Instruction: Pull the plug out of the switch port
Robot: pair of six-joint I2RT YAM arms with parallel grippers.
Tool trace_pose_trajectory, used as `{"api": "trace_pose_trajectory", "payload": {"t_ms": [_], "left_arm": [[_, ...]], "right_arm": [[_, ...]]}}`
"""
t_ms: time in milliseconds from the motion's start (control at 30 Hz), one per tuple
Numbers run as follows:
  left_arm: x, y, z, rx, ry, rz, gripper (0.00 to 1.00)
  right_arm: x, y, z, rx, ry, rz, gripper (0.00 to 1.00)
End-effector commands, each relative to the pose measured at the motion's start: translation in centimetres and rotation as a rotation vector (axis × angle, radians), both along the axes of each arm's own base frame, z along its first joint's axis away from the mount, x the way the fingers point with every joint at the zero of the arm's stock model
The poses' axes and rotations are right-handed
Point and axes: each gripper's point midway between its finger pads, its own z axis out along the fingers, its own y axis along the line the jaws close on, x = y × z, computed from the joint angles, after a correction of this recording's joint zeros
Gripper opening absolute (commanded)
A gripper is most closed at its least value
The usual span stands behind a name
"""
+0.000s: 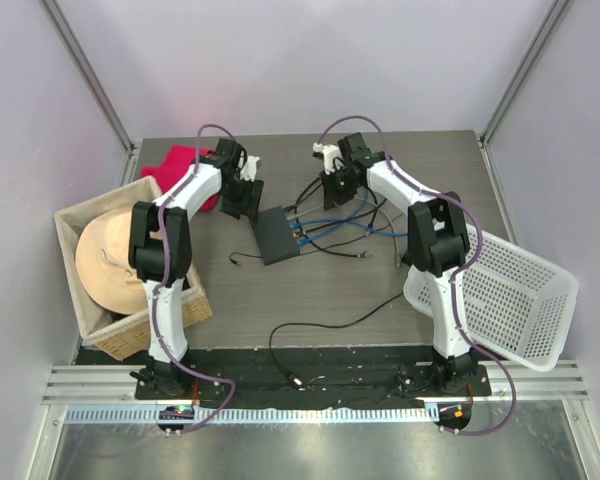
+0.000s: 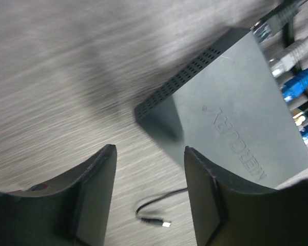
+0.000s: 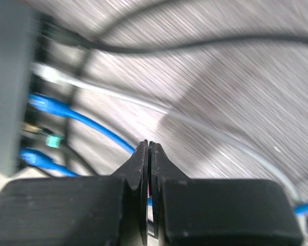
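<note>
Switch [image 1: 277,235] lies between the arms, long axis running roughly near-to-far, plugs [image 1: 300,236] on its right edge; right gripper [image 3: 149,146], jaws closed and apparently empty, sits nearer those plugs; left gripper [image 2: 149,154] stands open, empty, at the switch's left.

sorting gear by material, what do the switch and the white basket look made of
The switch: matte black, plastic or painted metal, hard to tell; dull sheen, vent slots, raised logo. The white basket: probably moulded plastic; smooth white walls with regular holes.
</note>
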Motion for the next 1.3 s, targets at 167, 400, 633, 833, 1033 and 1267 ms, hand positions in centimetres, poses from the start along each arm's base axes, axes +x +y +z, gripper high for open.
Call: {"api": "trace_pose_trajectory", "payload": {"t_ms": [167,400,633,833,1033,1267], "left_arm": [[-0.8,-2.7,-2.5,-0.133,0.139,-0.055,0.56],[0.7,-4.6,-3.8,-0.122,0.126,-0.137,0.53],[1.1,-7.4,-4.6,-0.122,0.076,-0.274,0.5],[0.2,-8.3,-4.9,-0.18,0.091,-0.339,0.49],[0.9,-7.2,-1.3,-0.217,0.041,-0.271,0.53],[0.9,-6.2,3.6,-0.239,-0.038,-0.199,0.64]], "right_arm": [[-0.8,-2.3,-2.4,-0.141,-0.023,0.023,0.01],[-3.9,-2.0,-2.8,-0.178,-0.006,0.084,0.01],[-7.6,-1.2,-2.3,-0.22,-0.024,0.161,0.01],[-8.4,-1.6,-1.7,-0.254,-0.047,0.167,0.01],[-4.7,-2.5,2.4,-0.276,-0.146,0.166,0.01],[-1.9,-1.9,5.0,-0.086,-0.093,0.207,0.27]]}}
